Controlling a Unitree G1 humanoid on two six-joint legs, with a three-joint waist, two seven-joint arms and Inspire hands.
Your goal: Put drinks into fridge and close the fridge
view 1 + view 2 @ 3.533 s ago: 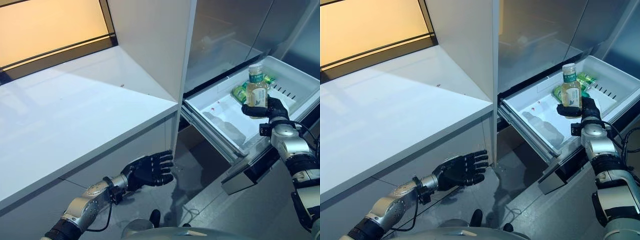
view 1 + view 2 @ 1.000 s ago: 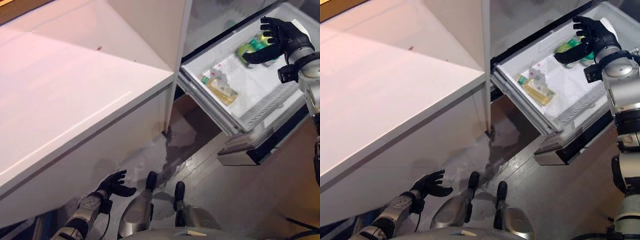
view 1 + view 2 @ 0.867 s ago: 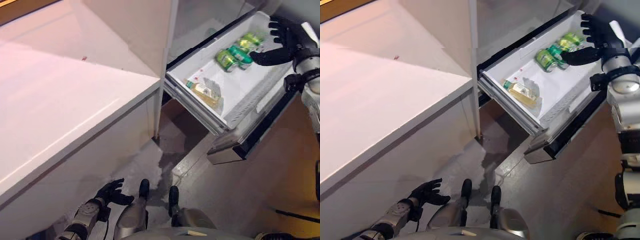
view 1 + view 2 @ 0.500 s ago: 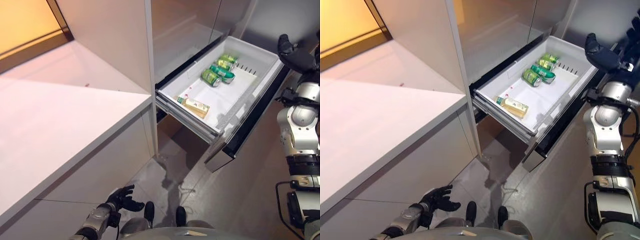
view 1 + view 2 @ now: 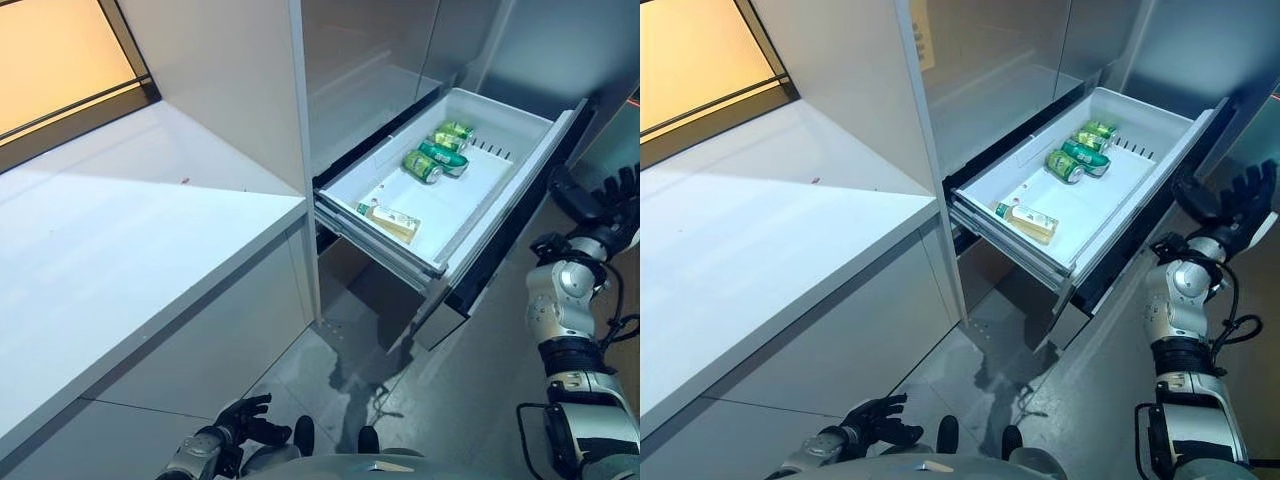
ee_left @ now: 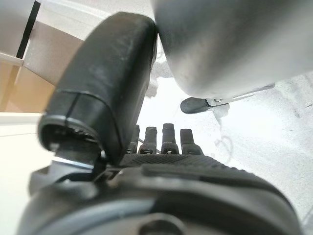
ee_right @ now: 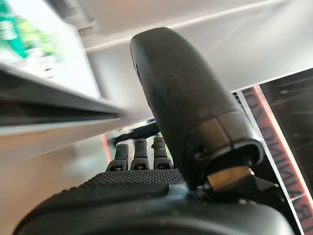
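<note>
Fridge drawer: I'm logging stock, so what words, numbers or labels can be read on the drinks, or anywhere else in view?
No text can be read anywhere.
Bottle lying in the drawer: it has a label, but the print is too small to read.
Green cans at the drawer's far end: printed sides, too small to read.
Dark strip past the right hand: reddish marks, too blurred to read.

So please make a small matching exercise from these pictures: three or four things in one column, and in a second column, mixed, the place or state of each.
Things:
1. bottle
2. green cans
3. right hand
4. left hand

Places or states:
A. low near the floor, open
B. lying in the near part of the drawer
C. open, beside the drawer's front
D. lying toward the far end of the drawer

Pairs: 1-B, 2-D, 3-C, 4-A
</note>
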